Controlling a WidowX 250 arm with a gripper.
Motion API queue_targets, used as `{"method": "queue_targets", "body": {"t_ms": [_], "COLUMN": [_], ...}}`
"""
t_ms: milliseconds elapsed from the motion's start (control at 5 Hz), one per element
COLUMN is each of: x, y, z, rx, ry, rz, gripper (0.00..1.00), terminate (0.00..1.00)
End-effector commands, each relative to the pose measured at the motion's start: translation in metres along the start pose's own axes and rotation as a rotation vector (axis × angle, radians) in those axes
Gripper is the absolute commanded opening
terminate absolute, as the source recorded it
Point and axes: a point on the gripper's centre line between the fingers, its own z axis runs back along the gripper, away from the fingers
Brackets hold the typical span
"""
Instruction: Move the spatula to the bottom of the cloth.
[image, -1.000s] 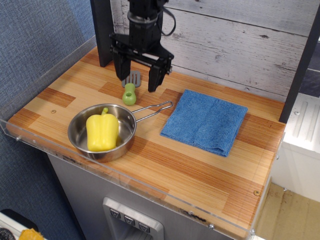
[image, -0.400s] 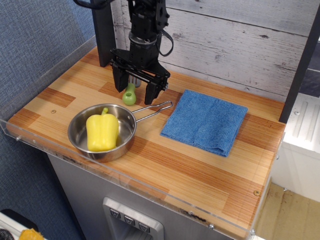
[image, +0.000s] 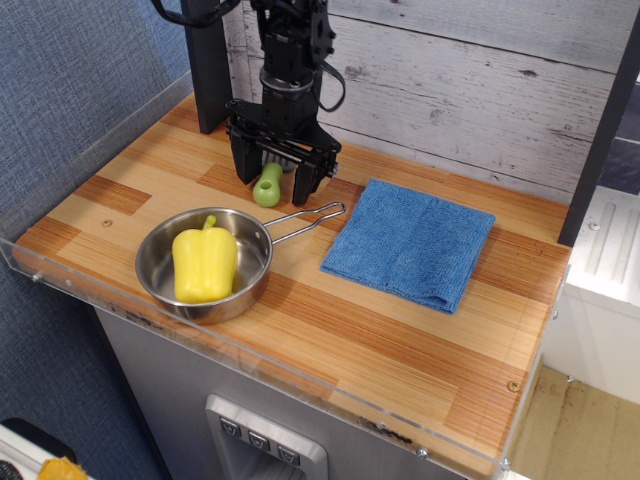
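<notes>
The spatula (image: 267, 187) lies on the wooden table at the back left, its light-green handle pointing toward the front. Its grey blade is mostly hidden behind my gripper. My gripper (image: 273, 178) is low over the spatula with its jaws apart, one finger (image: 243, 163) on the left and the other on the right of the spatula. The fingers do not visibly press on it. The blue cloth (image: 410, 243) lies flat to the right, apart from the spatula and the gripper.
A steel pan (image: 158, 281) holding a yellow bell pepper (image: 204, 263) sits at the front left, its wire handle (image: 305, 220) reaching toward the cloth. A black post (image: 208, 70) and a plank wall stand behind. A clear rim runs along the table's front edge.
My gripper has come down over the spatula and its jaws have narrowed. The green handle has shifted slightly to the right. The cloth, pan and pepper have not moved.
</notes>
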Motion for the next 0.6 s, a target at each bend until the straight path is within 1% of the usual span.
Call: {"method": "queue_targets", "body": {"t_ms": [0,200,400], "x": [-0.002,-0.005,-0.009], "y": [-0.002,-0.009,-0.016], "z": [0.004,0.013,0.027], "rx": [-0.012,-0.031,-0.050], "ry": [-0.030,-0.044,-0.075], "rz": [-0.012,-0.044,-0.086], "gripper": [0.00,0.00,0.00], "terminate": [0.00,0.00,0.00]}}
